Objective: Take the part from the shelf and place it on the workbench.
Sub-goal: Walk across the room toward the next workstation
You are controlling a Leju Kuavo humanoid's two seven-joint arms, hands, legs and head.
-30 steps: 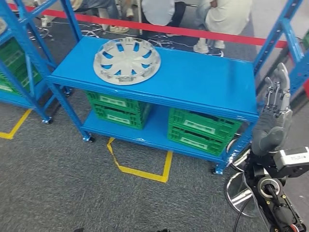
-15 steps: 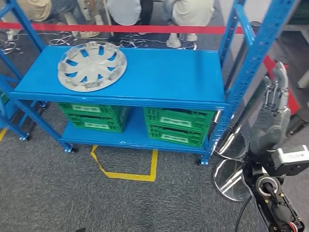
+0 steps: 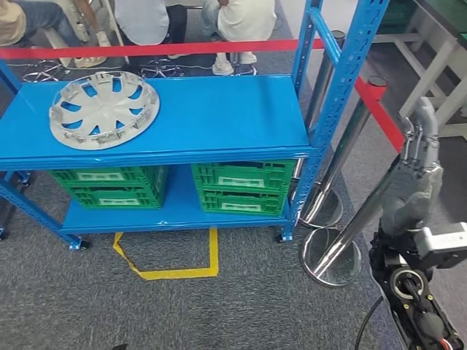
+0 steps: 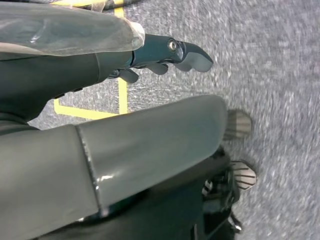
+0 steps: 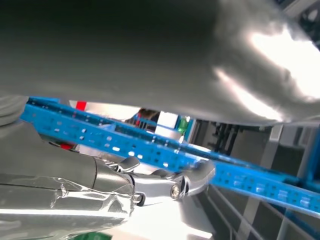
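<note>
The part, a silver hubcap (image 3: 103, 109), lies flat at the left end of the blue shelf's top board (image 3: 231, 117). My right hand (image 3: 416, 182) is raised at the right of the head view, well clear of the shelf, fingers straight and apart, holding nothing. In the right wrist view its fingers (image 5: 188, 182) stretch out in front of a blue shelf beam (image 5: 241, 175). My left hand (image 4: 151, 145) hangs over grey carpet, its fingers (image 4: 181, 52) extended and empty.
Green crates (image 3: 242, 186) sit on the shelf's lower board. Chrome stanchions (image 3: 330, 259) carrying a red belt (image 3: 165, 49) stand right of the shelf. People sit behind the belt (image 3: 236, 18). Yellow tape (image 3: 165, 273) marks the carpet. A table's edge (image 3: 441, 29) shows far right.
The whole picture has slid left as the camera turned right; the shelf and hubcap now lie further left. My right hand keeps its raised pose.
</note>
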